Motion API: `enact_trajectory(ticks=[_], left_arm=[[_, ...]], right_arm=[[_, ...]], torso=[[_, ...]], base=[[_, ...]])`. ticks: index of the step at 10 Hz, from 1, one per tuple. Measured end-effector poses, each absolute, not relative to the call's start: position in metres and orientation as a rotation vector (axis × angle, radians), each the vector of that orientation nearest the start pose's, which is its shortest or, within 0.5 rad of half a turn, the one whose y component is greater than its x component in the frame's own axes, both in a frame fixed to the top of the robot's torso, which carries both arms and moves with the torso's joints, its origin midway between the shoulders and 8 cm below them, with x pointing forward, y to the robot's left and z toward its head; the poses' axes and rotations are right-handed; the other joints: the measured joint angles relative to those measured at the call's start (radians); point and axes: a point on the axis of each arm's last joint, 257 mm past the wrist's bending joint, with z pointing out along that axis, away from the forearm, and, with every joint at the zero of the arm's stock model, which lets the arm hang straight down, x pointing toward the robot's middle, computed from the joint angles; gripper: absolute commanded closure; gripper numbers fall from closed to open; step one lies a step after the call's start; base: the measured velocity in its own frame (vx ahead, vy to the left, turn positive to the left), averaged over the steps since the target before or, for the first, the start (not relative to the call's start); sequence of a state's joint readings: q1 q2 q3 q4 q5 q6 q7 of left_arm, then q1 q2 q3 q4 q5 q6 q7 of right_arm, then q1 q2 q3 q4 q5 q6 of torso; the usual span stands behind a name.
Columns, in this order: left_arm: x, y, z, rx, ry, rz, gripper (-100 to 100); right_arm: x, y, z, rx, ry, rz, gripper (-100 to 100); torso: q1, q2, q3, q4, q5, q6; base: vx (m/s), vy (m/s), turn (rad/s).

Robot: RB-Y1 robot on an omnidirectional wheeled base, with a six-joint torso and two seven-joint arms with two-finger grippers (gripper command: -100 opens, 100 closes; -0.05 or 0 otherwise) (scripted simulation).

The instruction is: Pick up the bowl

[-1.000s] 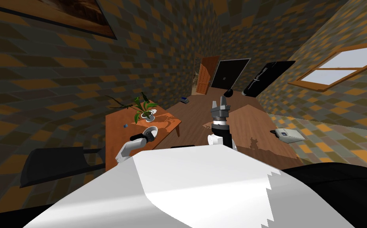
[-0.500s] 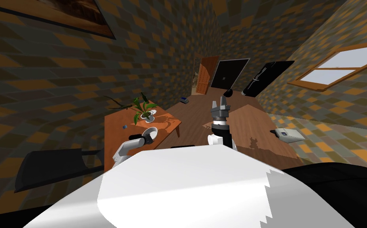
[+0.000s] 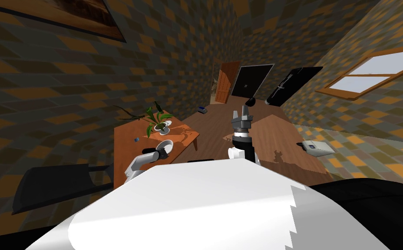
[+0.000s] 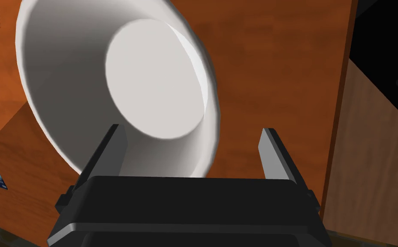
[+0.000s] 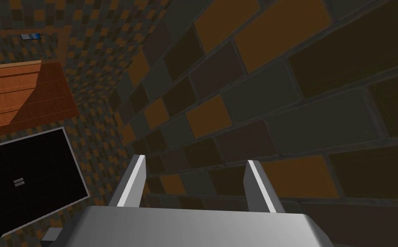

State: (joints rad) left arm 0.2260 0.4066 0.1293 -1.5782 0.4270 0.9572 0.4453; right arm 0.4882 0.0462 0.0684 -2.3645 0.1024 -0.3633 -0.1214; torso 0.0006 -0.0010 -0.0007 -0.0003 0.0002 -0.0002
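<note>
while the left arm [image 3: 140, 162] stretches over the near part of the orange-brown tabletop [image 3: 127, 152], the head view shows its end right at the white bowl [image 3: 166, 143]. the bowl stands on the tabletop close to the edge that faces the open wooden floor [image 3: 213, 126]. a potted plant [image 3: 158, 120] stands beyond the bowl, toward the tabletop's far edge. a small blue thing [image 3: 136, 139] lies further in from the bowl, toward the wall-side edge. a black chair [image 3: 57, 186] stands off the tabletop's near end. the right arm [image 3: 241, 145] is held upright over the floor, well apart from the tabletop, and a white device [image 3: 320, 148] lies on the floor to its right.

seen from the left wrist, the left fingers [image 4: 108, 150] stand wide apart and hold nothing. the bowl's rim passes between them: one finger lies over the bowl's inside, the other over bare tabletop just outside the rim. whether either finger touches the bowl i cannot tell. the bowl's flat round bottom faces the camera. the tabletop's edge runs just past the outer finger, with the floor beyond it. the small blue thing lies on the tabletop off to the other side, apart from the bowl.

seen from the right wrist, the right fingers [image 5: 133, 182] are spread wide with nothing between them.
</note>
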Motion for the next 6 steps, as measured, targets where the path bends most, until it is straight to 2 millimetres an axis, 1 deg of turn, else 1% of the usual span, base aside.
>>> enact_trajectory(ticks=[2,3,6], left_arm=[[0.3211,0.4170,-0.4771,-2.506,1.262,-0.513,-100],[0.3213,0.4170,-0.4775,-2.505,1.262,-0.514,100],[0.3211,0.4170,-0.4776,-2.506,1.260,-0.514,100]], right_arm=[[0.3536,-0.2519,0.0402,0.720,0.625,1.405,0],[0.3536,-0.2519,0.0402,0.720,0.625,1.405,0],[0.3536,-0.2519,0.0402,0.720,0.625,1.405,0]], torso=[[0.000,-0.001,0.000,0.000,0.000,0.000],[0.000,0.000,0.000,0.000,0.000,0.000],[-0.001,0.001,0.001,0.000,0.000,0.000]], base=[[0.019,0.009,-0.004],[0.000,0.000,0.000],[0.000,0.000,0.000]])
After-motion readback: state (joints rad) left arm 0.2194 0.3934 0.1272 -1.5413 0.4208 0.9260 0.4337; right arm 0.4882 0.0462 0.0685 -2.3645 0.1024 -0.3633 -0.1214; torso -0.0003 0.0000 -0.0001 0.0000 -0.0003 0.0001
